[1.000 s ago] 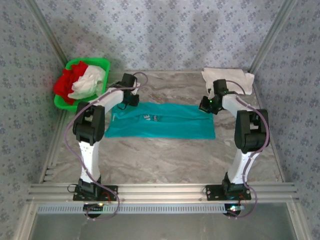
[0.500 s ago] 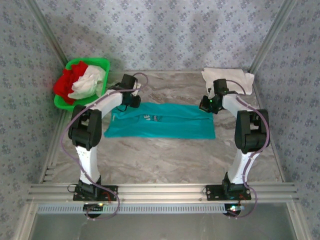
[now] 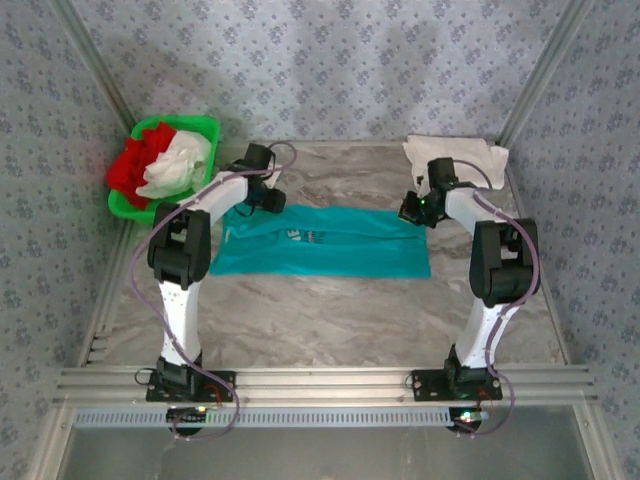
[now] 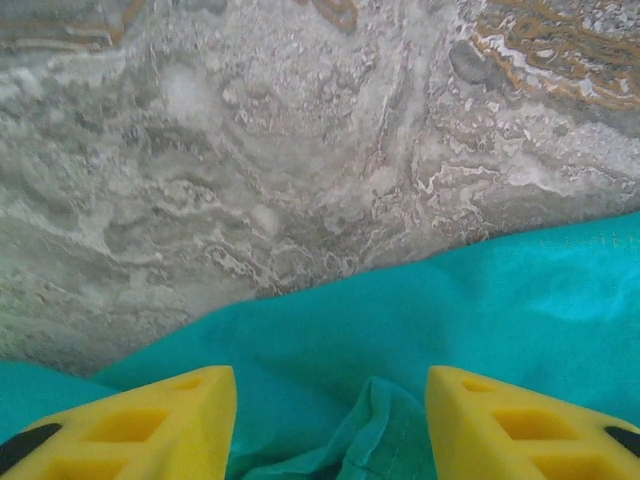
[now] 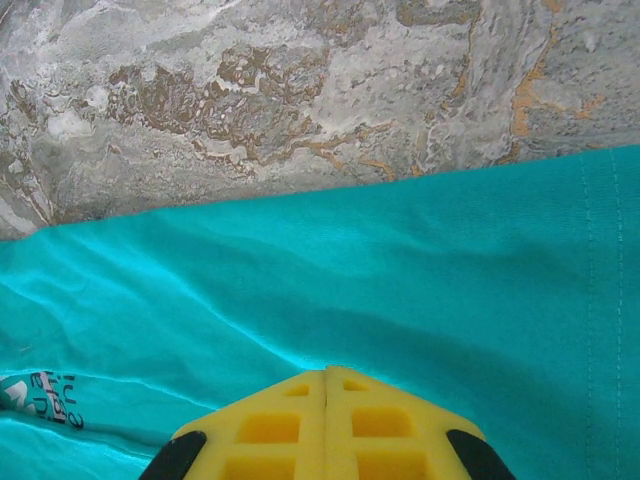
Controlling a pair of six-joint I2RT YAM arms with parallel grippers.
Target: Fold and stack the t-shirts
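Now: left gripper (image 4: 331,395) jaws parted, a raised fold of the teal t-shirt (image 4: 500,320) between them. Right gripper (image 5: 326,385) clenched tight, teal cloth spread directly beneath; any pinch unclear.

Your left arm (image 3: 183,250) folded at the elbow and reaching forward, your left gripper (image 4: 330,385) angled down with its yellow fingers (image 4: 150,425) parted, your right arm (image 3: 502,262) folded likewise, your right gripper (image 5: 327,400) low, jaws pressed together.

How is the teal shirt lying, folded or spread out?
Folded: the teal shirt lies as a long narrow strip, a crease running along it.
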